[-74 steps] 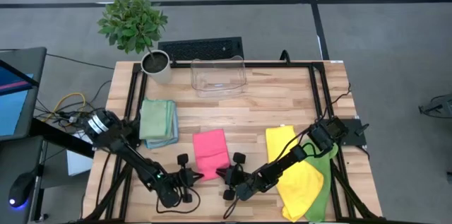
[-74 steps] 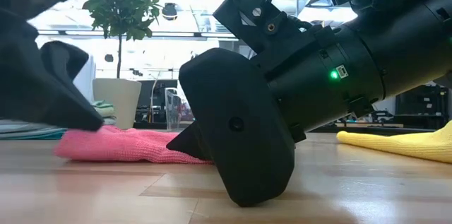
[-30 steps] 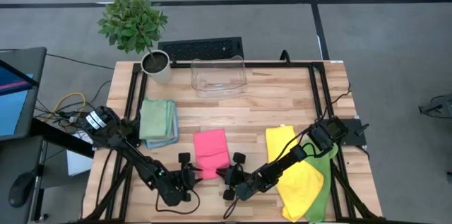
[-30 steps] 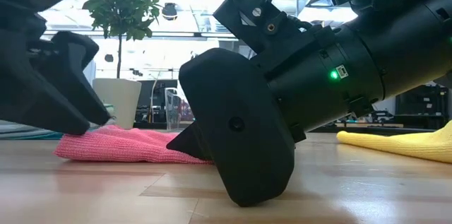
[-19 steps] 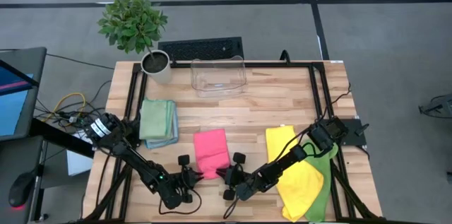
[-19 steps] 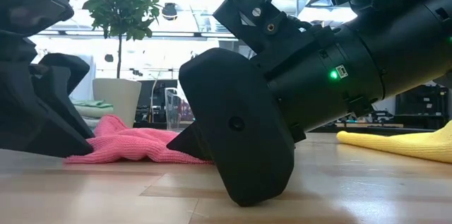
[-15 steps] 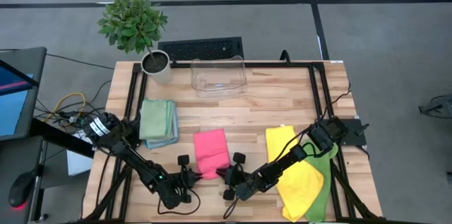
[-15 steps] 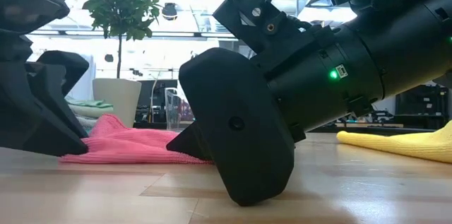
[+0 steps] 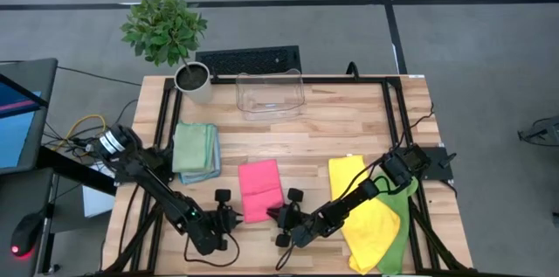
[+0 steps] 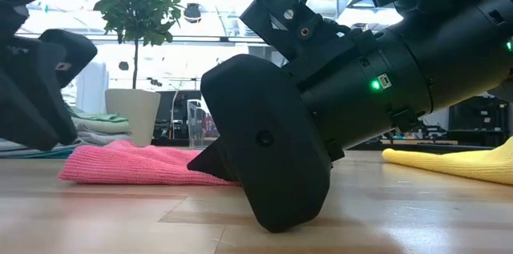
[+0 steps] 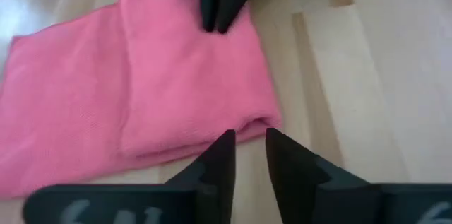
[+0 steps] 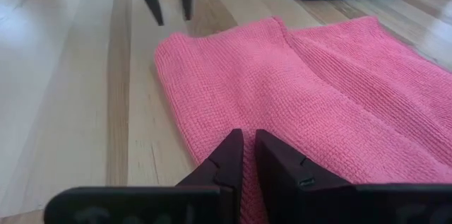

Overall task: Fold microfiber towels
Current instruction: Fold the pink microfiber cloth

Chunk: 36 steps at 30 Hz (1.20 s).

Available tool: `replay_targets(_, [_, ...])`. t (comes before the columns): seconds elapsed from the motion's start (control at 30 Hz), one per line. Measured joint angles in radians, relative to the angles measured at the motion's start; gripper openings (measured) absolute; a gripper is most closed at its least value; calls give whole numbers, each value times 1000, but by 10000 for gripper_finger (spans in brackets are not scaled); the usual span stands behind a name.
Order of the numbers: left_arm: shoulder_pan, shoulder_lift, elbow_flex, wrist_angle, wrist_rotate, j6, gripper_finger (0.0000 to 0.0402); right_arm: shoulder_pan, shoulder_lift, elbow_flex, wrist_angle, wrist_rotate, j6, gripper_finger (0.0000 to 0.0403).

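The pink towel [image 9: 260,190] lies folded at the lower centre of the table, and because the left gripper [image 9: 225,218] stands slightly apart and empty beside its corner while the right gripper [image 9: 286,218] pinches the opposite corner, a one-sided pull may undo the fold.

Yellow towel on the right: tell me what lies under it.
A lime green towel lies under the yellow towel, showing along its right edge and lower corner. Whatever else lies beneath is covered; the right arm also crosses over the yellow towel's upper part.

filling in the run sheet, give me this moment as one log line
stage: pink towel folding | left end effector: just off near edge, empty | right end effector: shut on pink towel edge | folded stack: left side of table
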Motion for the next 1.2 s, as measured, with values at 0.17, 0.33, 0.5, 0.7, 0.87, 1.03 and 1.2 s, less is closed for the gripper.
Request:
replay_targets(0.17, [-10,-12,0,141,-43,70,94,-4,0,0,0,-1,0,65])
replay_targets(0.33, [-9,21,1,237,-39,225,96,-6,0,0,2,-1,0,65])
replay_targets(0.5, [18,94,2,262,-9,269,96,-9,-1,-1,0,-10,4,65])
replay_targets(0.7, [49,175,7,275,25,216,96,-10,-1,-1,-3,-14,10,65])
replay_targets(0.87, [52,194,8,249,30,130,96,-10,-1,-1,-5,-16,10,65])
replay_targets(1.03, [45,194,9,221,33,118,96,-10,-1,-1,-5,-17,9,65])
replay_targets(1.2, [60,192,11,189,66,31,72,-10,-1,-1,-4,-17,7,65])
